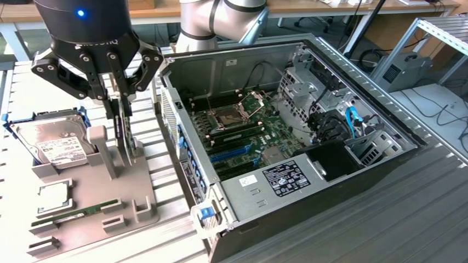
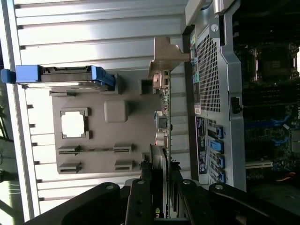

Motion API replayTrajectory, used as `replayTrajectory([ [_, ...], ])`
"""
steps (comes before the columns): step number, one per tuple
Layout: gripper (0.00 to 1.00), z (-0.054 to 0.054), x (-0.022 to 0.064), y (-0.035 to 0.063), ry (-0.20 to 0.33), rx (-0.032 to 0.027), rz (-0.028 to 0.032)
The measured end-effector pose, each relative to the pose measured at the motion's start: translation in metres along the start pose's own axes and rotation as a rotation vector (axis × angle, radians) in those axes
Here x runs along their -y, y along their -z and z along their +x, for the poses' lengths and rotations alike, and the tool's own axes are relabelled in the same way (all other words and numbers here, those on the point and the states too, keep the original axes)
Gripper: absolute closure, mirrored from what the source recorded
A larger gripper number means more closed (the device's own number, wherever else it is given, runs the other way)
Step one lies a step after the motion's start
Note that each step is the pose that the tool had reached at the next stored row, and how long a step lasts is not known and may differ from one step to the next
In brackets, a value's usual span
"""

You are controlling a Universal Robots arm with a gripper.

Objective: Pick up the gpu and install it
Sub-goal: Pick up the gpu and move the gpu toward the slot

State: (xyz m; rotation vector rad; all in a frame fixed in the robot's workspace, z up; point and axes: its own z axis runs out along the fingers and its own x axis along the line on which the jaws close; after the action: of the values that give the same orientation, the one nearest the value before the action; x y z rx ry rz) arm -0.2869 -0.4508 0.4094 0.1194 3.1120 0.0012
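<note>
Right now, starting at the exterior view's left, the hard drive (image 1: 47, 139) sits tilted in its blue frame at the edge of the grey holder (image 1: 95, 192). Its white label carries print too fine for me to read. Below it in the holder lie a square silver chip (image 1: 55, 197) and the narrow green memory stick (image 1: 76, 212), each in its own recess.

Next comes my pincer (image 1: 122, 101), clenched on the gpu (image 1: 126, 137) by its upper edge. On the black body above the fingers I can make out pale letters ending in "IQ"; the rest is lost in the curve. The gpu hangs upright and edge-on over the grey holder, just beside one of its posts. Whether its lower edge touches the holder I cannot tell. From the wrist view the gpu (image 2: 163, 117) runs as a thin line away from my pincer (image 2: 160, 187), its silver bracket (image 2: 164, 58) at the far end, between the holder and the perforated wall of the computer case (image 2: 213, 84).

Further right, the computer case (image 1: 241, 66) lies open on the slatted worktop (image 1: 409, 219), with blue slots (image 1: 230, 153) on its board. A black-and-white label (image 1: 286, 178) sits on the metal box inside, its text unreadable.
</note>
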Motion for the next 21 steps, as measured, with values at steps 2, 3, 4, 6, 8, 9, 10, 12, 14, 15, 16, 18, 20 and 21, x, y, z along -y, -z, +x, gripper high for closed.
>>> replayTrajectory([
  [2,0.74,0.0,0.0,0.0006,0.0,0.0001,0.0],
  [3,0.74,0.0,0.0,0.0027,0.0,0.0,0.0],
  [4,0.74,0.0,0.0,0.0043,0.0,0.0001,0.0],
  [6,0.74,0.0,0.0,0.0072,0.0,0.0001,0.0],
  [8,0.74,0.0,0.0,0.011,0.0,0.0,0.0],
  [9,0.74,0.0,0.0,0.012,0.0,0.0,0.0],
  [10,0.74,0.0,0.0,0.0128,0.0,0.0,0.0],
  [12,0.74,0.0,0.0,0.0154,0.0,0.0001,0.0],
  [14,0.74,-0.004,-0.0003,0.0153,0.0,0.0,0.0],
  [15,0.74,-0.014,-0.0011,0.015,0.0,0.0,0.0],
  [16,0.74,-0.02,-0.0015,0.0149,0.0,0.0,0.0],
  [18,0.74,-0.023,-0.0018,0.0148,0.0,0.0,0.0],
  [20,0.74,-0.03,-0.0031,0.0146,0.0,0.0,0.0],
  [21,0.74,-0.031,-0.0035,0.0146,0.0,0.0001,-0.0001],
])
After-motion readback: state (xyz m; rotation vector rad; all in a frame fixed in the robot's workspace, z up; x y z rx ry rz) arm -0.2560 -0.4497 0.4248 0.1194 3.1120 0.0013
